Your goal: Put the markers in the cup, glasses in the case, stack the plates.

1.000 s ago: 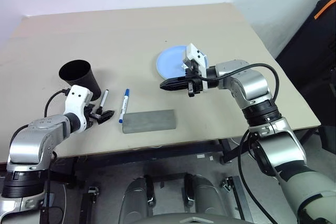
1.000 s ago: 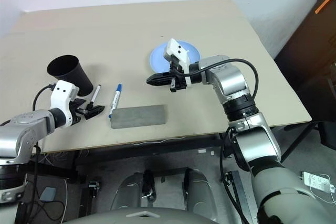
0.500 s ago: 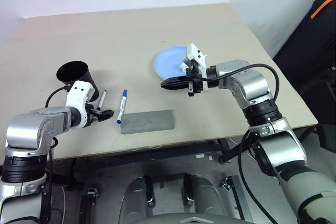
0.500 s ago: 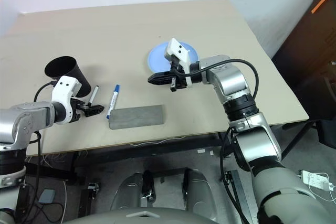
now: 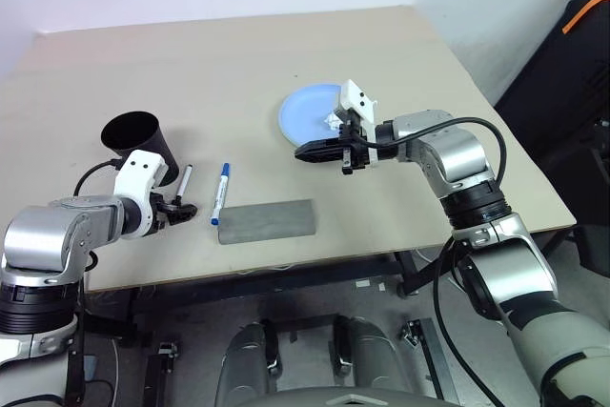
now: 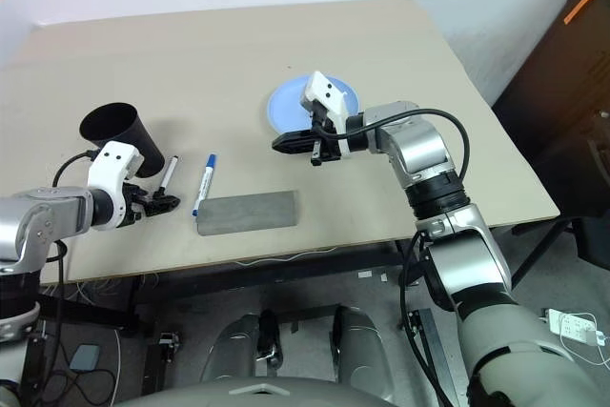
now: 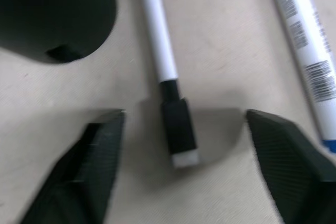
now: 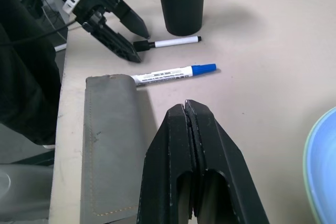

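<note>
The black cup (image 5: 141, 140) stands upright at the table's left. Beside it lie the black-capped marker (image 5: 185, 181) and the blue-capped marker (image 5: 221, 194), roughly parallel. My left gripper (image 5: 181, 209) is open and tipped down, its fingers (image 7: 100, 156) either side of the black marker's near end (image 7: 178, 135) without touching it. The grey case (image 5: 267, 221) lies shut near the front edge. My right gripper (image 5: 300, 152) is shut and empty, hovering between the case and the light blue plate (image 5: 305, 111), whose rim shows a pale green edge (image 8: 313, 203). The glasses are out of view.
A small white paper wad (image 5: 333, 122) lies on the blue plate by my right wrist. The table's front edge (image 5: 286, 259) runs just in front of the case. A dark bag (image 5: 572, 73) stands off the table's right side.
My left gripper has tipped further down over the black marker's near end and shifted slightly toward the cup. The right arm has stayed put.
</note>
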`<state>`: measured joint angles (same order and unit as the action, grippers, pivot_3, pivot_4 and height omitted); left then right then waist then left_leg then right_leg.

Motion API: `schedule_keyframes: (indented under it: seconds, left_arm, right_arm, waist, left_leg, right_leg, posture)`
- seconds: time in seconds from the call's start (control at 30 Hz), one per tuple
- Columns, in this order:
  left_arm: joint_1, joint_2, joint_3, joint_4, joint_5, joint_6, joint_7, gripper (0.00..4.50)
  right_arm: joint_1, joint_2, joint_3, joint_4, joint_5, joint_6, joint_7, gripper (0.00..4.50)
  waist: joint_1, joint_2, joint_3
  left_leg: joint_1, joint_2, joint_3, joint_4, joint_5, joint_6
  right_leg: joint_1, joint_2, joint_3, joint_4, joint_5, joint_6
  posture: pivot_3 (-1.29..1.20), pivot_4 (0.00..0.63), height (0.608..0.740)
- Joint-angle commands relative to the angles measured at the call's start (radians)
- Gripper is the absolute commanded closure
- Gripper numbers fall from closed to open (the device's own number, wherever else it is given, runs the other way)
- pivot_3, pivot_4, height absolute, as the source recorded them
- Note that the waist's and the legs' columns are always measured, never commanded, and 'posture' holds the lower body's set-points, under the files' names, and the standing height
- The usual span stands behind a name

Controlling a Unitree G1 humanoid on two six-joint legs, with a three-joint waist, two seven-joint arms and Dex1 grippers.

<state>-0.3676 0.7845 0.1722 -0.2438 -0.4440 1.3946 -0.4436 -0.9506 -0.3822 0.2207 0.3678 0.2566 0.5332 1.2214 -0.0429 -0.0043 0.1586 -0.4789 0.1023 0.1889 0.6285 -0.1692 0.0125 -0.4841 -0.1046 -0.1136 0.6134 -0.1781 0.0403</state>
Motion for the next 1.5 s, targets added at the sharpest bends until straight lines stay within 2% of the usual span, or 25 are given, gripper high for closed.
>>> schedule_keyframes:
  seconds: [0.03, 0.23, 0.5, 0.7, 0.8, 1.1, 1.23, 1.5]
  left_arm:
    - [0.008, 0.010, -0.011, 0.002, -0.006, 0.050, -0.005, 2.24]
    - [0.007, 0.034, -0.010, -0.007, -0.022, 0.082, -0.023, 4.23]
    - [0.001, 0.076, 0.010, -0.052, -0.060, 0.040, -0.095, 4.25]
    - [0.026, 0.113, 0.013, -0.100, -0.070, -0.079, -0.162, 4.25]
    - [0.041, 0.104, 0.029, -0.109, -0.049, -0.220, -0.181, 4.25]
    - [0.071, -0.003, 0.085, -0.129, -0.018, -0.680, -0.237, 4.25]
    - [0.012, -0.079, 0.152, -0.094, -0.047, -0.797, -0.200, 4.25]
    - [-0.048, -0.162, 0.205, -0.010, -0.023, -1.029, -0.163, 4.25]
  right_arm:
    - [-0.036, -0.003, -0.014, 0.008, -0.002, -0.027, 0.002, 4.50]
    - [-0.049, -0.002, -0.019, 0.029, -0.006, -0.040, 0.004, 4.50]
    - [-0.062, 0.003, -0.022, 0.046, -0.008, -0.049, 0.006, 4.50]
    - [-0.067, 0.005, -0.026, 0.056, -0.005, -0.056, 0.007, 4.50]
    - [-0.060, 0.004, -0.024, 0.044, -0.003, -0.053, 0.008, 4.50]
    - [-0.052, -0.008, -0.025, 0.023, -0.002, -0.046, 0.011, 4.50]
    - [-0.050, -0.010, -0.023, 0.019, -0.003, -0.045, 0.009, 4.50]
    - [-0.050, -0.009, -0.029, 0.008, 0.008, -0.039, 0.013, 4.50]
  waist:
    - [0.001, 0.000, 0.000]
    - [0.001, 0.000, 0.000]
    - [0.001, 0.000, 0.000]
    - [0.003, -0.001, 0.000]
    - [0.002, -0.001, 0.001]
    - [0.003, -0.001, 0.001]
    - [0.005, -0.002, 0.001]
    - [0.004, -0.002, 0.001]
  left_leg:
    - [0.000, 0.000, 0.000, 0.000, 0.000, 0.000]
    - [0.000, 0.000, 0.000, 0.000, 0.000, 0.000]
    - [0.000, 0.000, 0.000, 0.000, 0.000, 0.000]
    - [-0.002, 0.000, 0.000, -0.001, 0.000, 0.000]
    - [-0.002, 0.000, 0.001, -0.001, 0.000, 0.000]
    - [-0.002, 0.000, 0.001, -0.001, 0.000, 0.000]
    - [-0.002, 0.000, 0.001, 0.000, 0.000, 0.000]
    - [0.000, 0.000, 0.001, 0.002, 0.000, 0.000]
  right_leg:
    - [0.000, 0.000, 0.000, 0.000, 0.000, 0.000]
    - [0.000, 0.000, 0.000, -0.001, 0.000, 0.000]
    - [-0.003, 0.000, 0.000, -0.001, 0.000, 0.000]
    - [-0.005, 0.000, 0.000, -0.001, 0.000, 0.000]
    - [-0.006, 0.000, 0.000, -0.001, 0.000, 0.000]
    - [-0.005, 0.000, 0.001, -0.001, 0.000, 0.000]
    - [-0.001, 0.000, 0.001, -0.001, 0.000, 0.000]
    - [0.002, 0.001, 0.000, 0.000, 0.000, 0.000]
  posture:
    - [0.00, 0.150, 0.711]
    - [0.00, 0.150, 0.711]
    - [0.00, 0.150, 0.711]
    - [0.00, 0.150, 0.711]
    - [0.00, 0.150, 0.711]
    - [0.00, 0.150, 0.711]
    - [0.00, 0.150, 0.711]
    - [0.00, 0.150, 0.711]
